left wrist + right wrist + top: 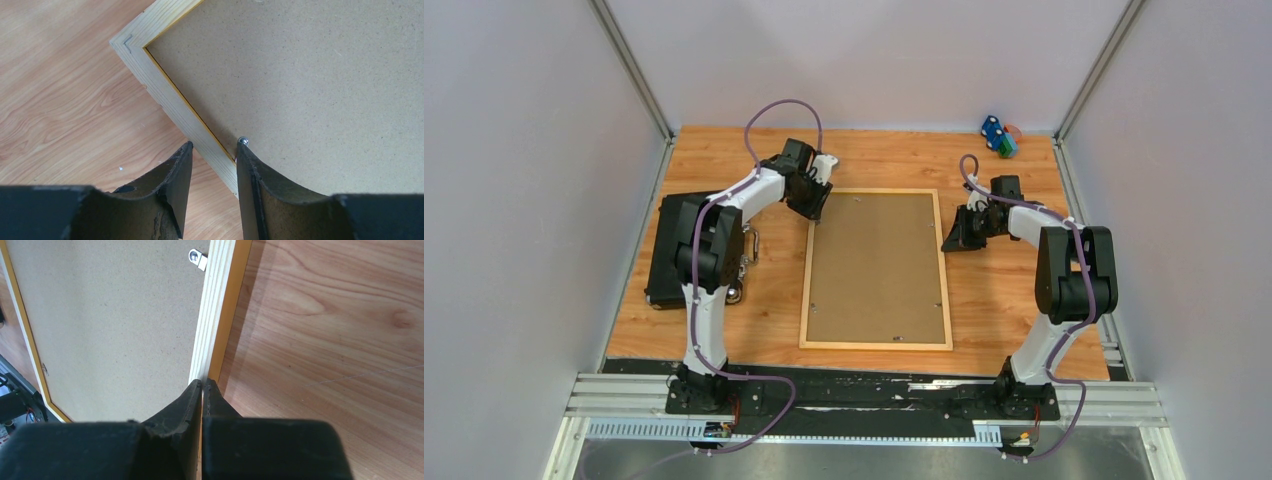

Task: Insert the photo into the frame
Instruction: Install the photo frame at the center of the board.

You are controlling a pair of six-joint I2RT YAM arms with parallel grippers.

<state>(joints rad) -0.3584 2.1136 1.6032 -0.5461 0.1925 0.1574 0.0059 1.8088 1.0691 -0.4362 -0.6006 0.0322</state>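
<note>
The frame lies face down in the middle of the table, its inside filled by a plain brown backing board. The photo is hidden. My left gripper is at the frame's far left corner. In the left wrist view it stands open astride the left rail, one finger over the table, the other on the board beside a small metal screw. My right gripper is shut and holds nothing, its tips resting on the right rail below a metal clip.
A black case lies at the left edge under my left arm, with a metal fitting on its side. Small blue and green objects sit at the back right corner. Grey walls close in on three sides.
</note>
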